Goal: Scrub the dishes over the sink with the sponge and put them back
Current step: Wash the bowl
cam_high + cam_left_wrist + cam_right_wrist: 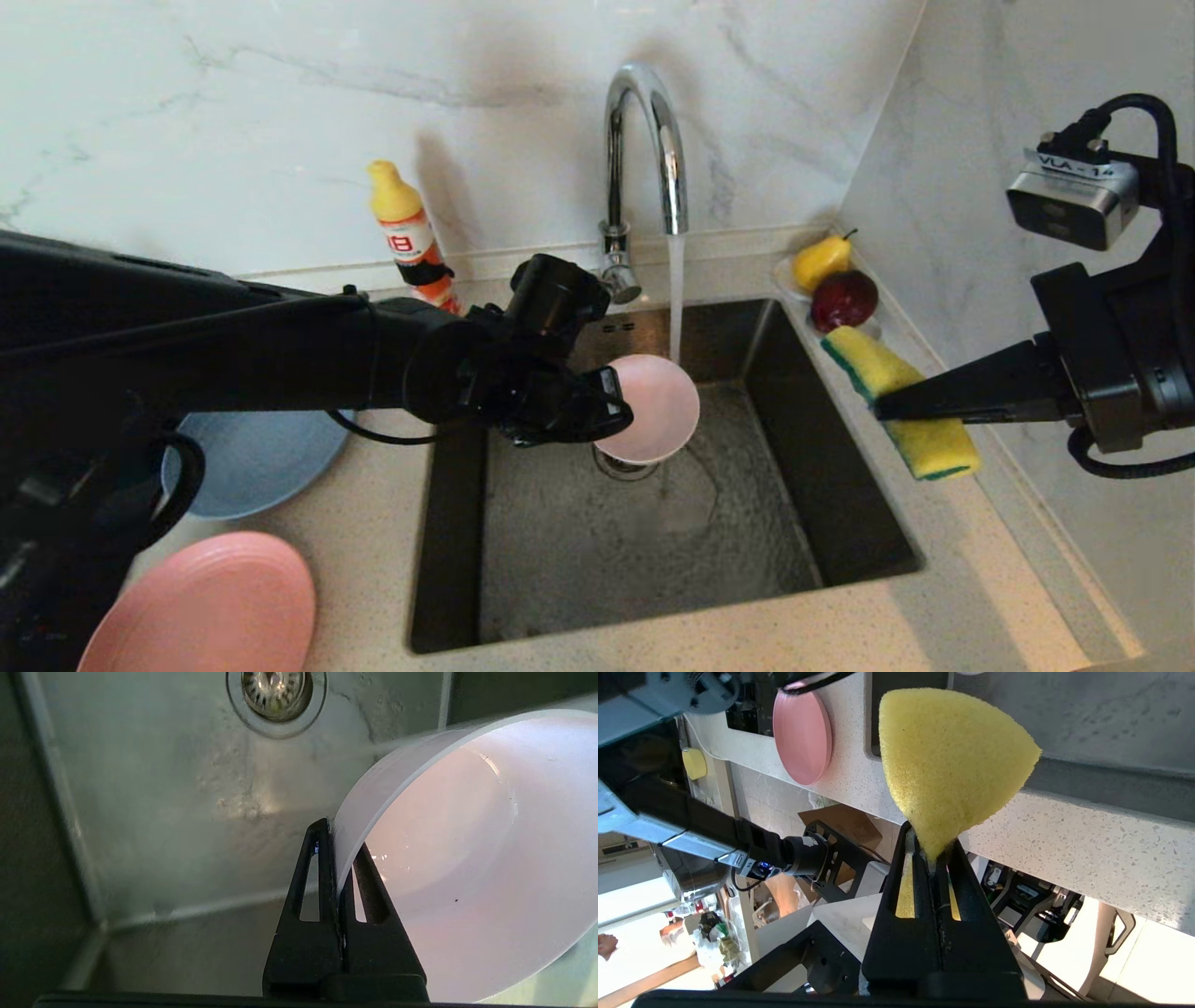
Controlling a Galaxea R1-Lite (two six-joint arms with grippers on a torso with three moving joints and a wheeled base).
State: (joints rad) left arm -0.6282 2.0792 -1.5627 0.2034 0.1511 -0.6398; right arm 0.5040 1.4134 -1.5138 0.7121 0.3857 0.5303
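The large square brushed stainless-steel sink (pixel 653 523) lay open and roomy in the middle of the counter, though the black left arm hid its far-left corner and the drain strainer (pixel 276 693) showed only partly under the held dish. The large salmon-pink plate (pixel 210 607) was cut off at the picture's lower edge, and the grey-blue plate (pixel 257 462) sat half hidden behind the arm. The left gripper (pixel 338 858) had its fingers pinched tight on the rim of the small pale pink dish (pixel 653 406), tilted over the basin under the running chrome tap (pixel 644 140). At the sink's right edge, the right gripper (pixel 931 851) clamped the bent yellow sponge (pixel 901 401).
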